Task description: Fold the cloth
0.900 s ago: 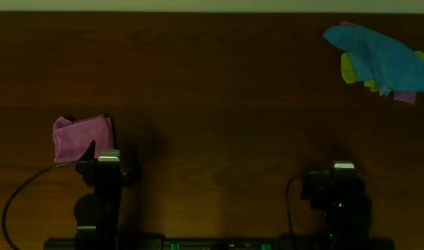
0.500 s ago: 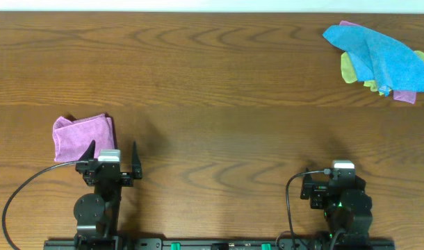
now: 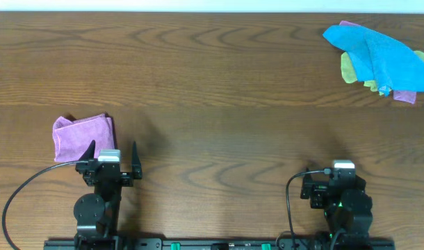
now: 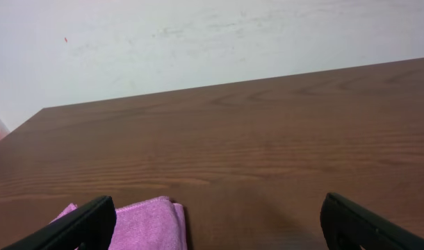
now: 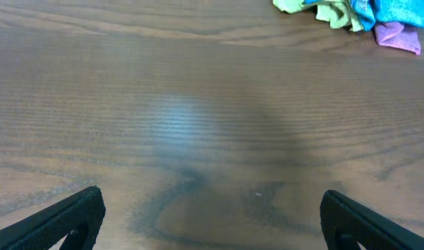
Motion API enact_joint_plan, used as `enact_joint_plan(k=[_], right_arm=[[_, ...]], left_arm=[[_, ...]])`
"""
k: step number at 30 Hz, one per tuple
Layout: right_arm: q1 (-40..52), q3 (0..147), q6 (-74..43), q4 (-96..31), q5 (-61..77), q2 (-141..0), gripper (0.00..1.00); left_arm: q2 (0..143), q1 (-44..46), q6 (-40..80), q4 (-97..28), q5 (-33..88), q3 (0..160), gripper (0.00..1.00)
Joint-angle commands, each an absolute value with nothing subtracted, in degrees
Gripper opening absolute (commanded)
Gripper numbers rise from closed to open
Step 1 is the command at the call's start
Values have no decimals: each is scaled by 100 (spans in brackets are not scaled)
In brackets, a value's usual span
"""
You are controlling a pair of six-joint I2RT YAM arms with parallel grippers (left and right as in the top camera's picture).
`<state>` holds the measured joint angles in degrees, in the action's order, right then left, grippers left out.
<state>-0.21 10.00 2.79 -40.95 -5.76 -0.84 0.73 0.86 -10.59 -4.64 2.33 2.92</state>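
Here we are above the bench [image 3: 212, 90], and we go hunting for lettering first: any marking on the two arm bases is too small for us to read, and the cloths are plain.

On to the count. Two arms sit at the near edge, each trailing one black cable [image 3: 21, 187]. The left end effector [image 3: 114, 151] has both dark fingers spread wide, and in its wrist view [image 4: 215, 201] we see only bare wood and a corner of cloth between them, with nothing gripped. The right end effector [image 3: 343, 169] is just as wide apart in its own camera [image 5: 212, 194], two fingers [image 5: 66, 219] framing bare bench, empty too.

Cloths next. The cloth [image 3: 382, 59] – bright sky blue, one of it – lies crumpled in the far right corner, well apart from both arms. It sits on top of a small heap: a yellow-green cloth [image 3: 347, 68] pokes out beneath its left and lower edges, and purple-pink scraps [image 3: 405, 96] show at the lower right and at the top. How many pieces those scraps make up, we cannot tell. The right wrist view catches the heap's near edge: blue [image 5: 400, 10], yellow-green [image 5: 323, 10], pink [image 5: 398, 36].

Away on the left, a single folded purple cloth [image 3: 82, 137] rests just beside the left end effector's outer finger; whether they touch, we cannot tell.
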Motion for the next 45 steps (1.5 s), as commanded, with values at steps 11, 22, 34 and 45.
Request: enact_joint_plan(k=[11, 22, 34, 45], right_arm=[[-71, 2139, 351, -3485, -672, -1347, 99], [-565, 4941, 327, -2727, -1590, -4123, 99], [-1260, 6539, 224, -2720, -2167, -5557, 99], [-2043, 7247, -126, -2930, -1905, -6949, 99]], left_arm=[[25, 110, -1140, -563, 106, 86, 95], [25, 110, -1140, -563, 106, 86, 95], [25, 110, -1140, -563, 106, 86, 95], [25, 110, -1140, -563, 106, 86, 95]])
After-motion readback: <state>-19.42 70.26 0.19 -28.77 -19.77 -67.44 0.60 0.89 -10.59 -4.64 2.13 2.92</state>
